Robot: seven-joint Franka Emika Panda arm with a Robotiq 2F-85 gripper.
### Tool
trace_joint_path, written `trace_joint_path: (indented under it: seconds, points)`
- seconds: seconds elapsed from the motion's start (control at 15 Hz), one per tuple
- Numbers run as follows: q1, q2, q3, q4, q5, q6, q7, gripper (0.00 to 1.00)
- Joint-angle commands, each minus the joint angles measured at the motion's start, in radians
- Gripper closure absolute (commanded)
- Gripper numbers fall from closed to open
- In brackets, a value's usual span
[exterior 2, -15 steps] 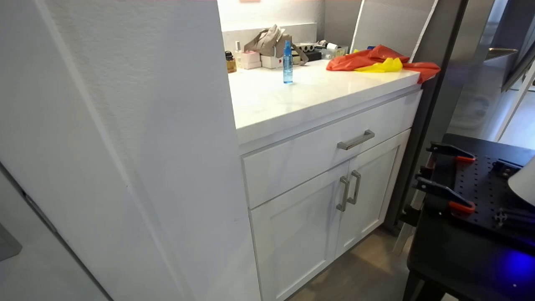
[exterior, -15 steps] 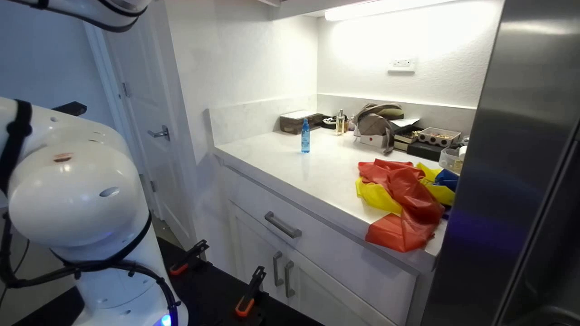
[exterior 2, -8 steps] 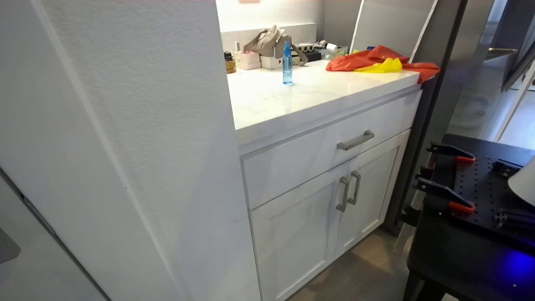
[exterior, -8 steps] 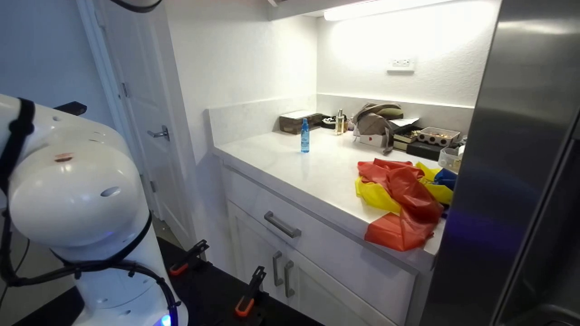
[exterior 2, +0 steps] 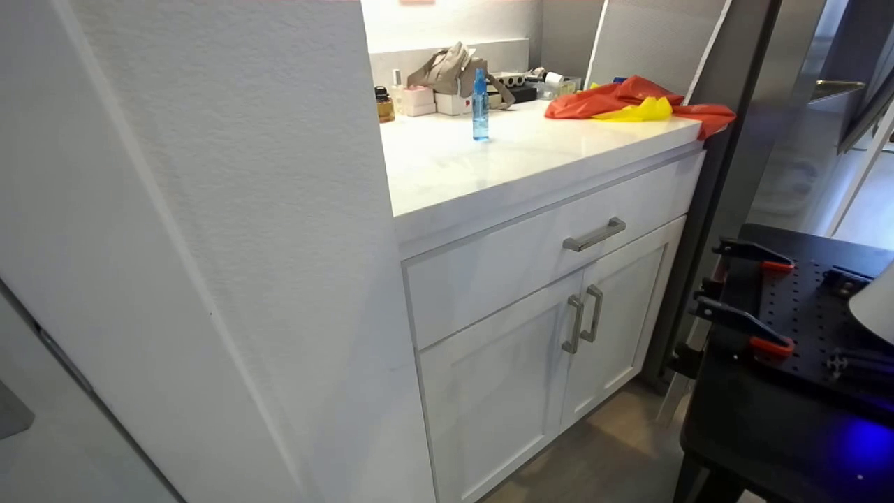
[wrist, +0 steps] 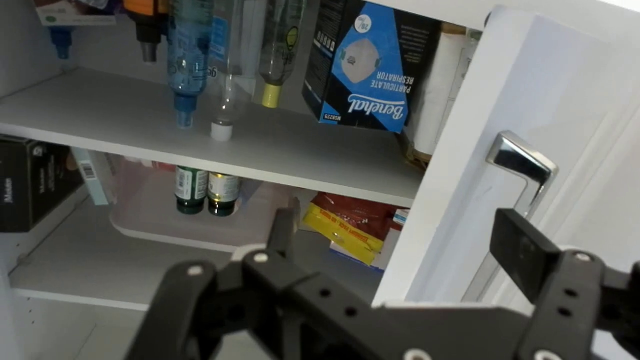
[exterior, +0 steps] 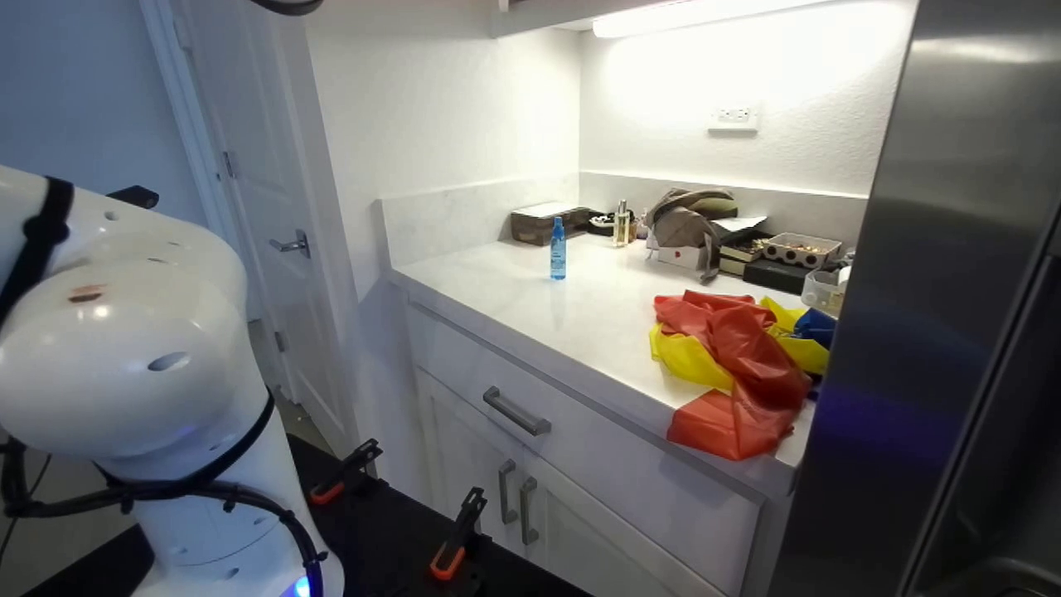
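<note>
In the wrist view, where the lettering appears upside down, my gripper [wrist: 402,236] is open with its fingers wide apart and holds nothing. A white cabinet door [wrist: 452,165] stands ajar, its edge crossing the view between the fingers. Its metal handle [wrist: 525,160] runs behind the right-hand finger pad [wrist: 522,250]; whether they touch I cannot tell. Beyond lie grey shelves [wrist: 300,145] with a blue bottle [wrist: 190,65], a clear bottle [wrist: 282,45], a black and blue respirator box [wrist: 370,70] and a red and yellow packet [wrist: 345,230]. Neither exterior view includes the gripper.
The white arm [exterior: 124,356] rises at the left of an exterior view. A blue spray bottle [exterior: 558,249] and a crumpled red and yellow cloth [exterior: 738,365] rest on the white counter [exterior: 497,290]. Below are drawer and door handles [exterior 2: 594,234]. A steel fridge [exterior: 903,332] borders it.
The arm's rounded joint has swung left in an exterior view, while the link at the top edge has shifted right and mostly out of frame. Things on the counter have stayed put.
</note>
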Motion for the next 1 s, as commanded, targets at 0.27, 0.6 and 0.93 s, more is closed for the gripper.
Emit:
trace_joint_path:
  seconds: [0.27,0.6,0.93]
  points:
    - [0.238,0.021,-0.068,0.112,-0.155,-0.264,-0.082,0.0]
    - [0.465,0.049,-0.147,0.209,-0.233,-0.427,-0.15,0.0]
    - [0.538,0.136,-0.187,0.269,-0.287,-0.366,-0.205,0.51]
